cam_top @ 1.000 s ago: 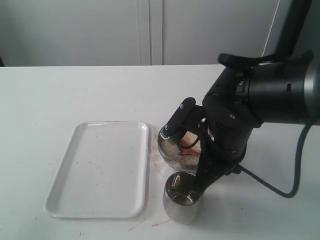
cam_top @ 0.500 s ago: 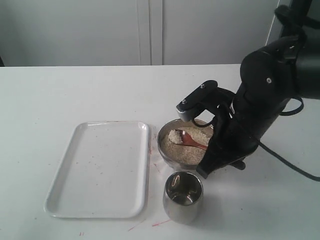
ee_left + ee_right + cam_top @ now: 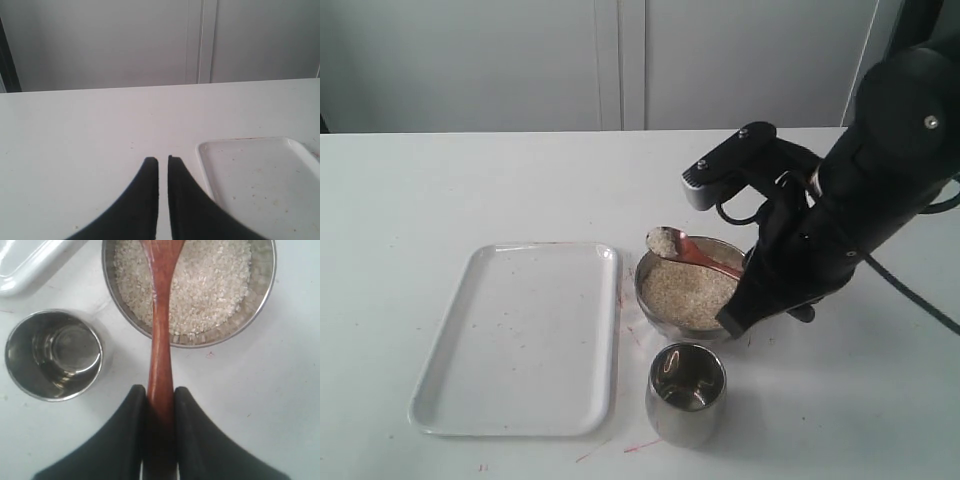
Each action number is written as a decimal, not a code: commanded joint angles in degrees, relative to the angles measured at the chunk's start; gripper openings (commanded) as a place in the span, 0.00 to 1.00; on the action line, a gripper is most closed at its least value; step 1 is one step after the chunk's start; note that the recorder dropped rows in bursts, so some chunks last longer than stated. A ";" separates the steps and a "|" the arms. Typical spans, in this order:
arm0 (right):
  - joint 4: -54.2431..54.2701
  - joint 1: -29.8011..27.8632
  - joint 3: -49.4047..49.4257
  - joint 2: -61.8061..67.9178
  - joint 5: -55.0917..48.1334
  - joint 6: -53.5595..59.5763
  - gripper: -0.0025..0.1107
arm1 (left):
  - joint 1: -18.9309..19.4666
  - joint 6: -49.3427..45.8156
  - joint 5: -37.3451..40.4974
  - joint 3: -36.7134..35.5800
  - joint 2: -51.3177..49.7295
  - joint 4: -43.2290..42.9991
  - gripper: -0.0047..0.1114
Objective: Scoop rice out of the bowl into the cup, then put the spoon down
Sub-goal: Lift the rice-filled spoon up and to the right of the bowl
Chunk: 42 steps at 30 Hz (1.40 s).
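Right jaws gripping spoon (image 3: 160,340) (heaped with rice (image 3: 661,241)), over bowl (image 3: 649,305)

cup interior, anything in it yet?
The cup looks empty: the right wrist view shows a bare steel floor, no grains. In the exterior view its near wall hides the floor. The spoon, loaded with rice, is over the bowl.

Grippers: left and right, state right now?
Left gripper: slightly open, empty.
Right gripper: closed on the spoon, which carries rice over the bowl.
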State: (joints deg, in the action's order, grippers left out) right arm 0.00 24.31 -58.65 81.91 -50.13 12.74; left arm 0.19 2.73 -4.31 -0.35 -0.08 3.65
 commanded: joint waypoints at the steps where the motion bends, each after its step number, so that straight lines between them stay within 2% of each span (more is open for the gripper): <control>1: 0.00 -0.48 0.03 -4.13 -2.55 0.91 0.02 | -0.36 0.08 -0.24 0.35 0.08 0.18 0.16; 11: 2.83 -0.48 0.03 -17.28 -9.10 1.47 0.02 | -0.36 0.08 -0.24 0.35 0.08 0.18 0.16; 19: 2.62 -0.48 0.03 -28.67 -19.09 -4.12 0.02 | -0.36 0.08 -0.24 0.35 0.08 0.18 0.16; 25: 0.00 -0.48 0.28 -35.27 -19.84 -7.73 0.02 | -0.36 0.08 -0.24 0.35 0.08 0.18 0.16; 36: 0.00 -0.36 12.21 -44.01 -19.84 -10.57 0.02 | -0.36 0.08 -0.24 0.35 0.08 0.18 0.16; 42: 4.94 -0.36 17.55 -46.09 -19.84 -11.29 0.02 | -0.36 0.08 -0.24 0.35 0.08 0.18 0.16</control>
State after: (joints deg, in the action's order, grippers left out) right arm 2.06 24.31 -42.94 36.59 -70.29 1.93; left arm 0.19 2.73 -4.31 -0.35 -0.08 3.65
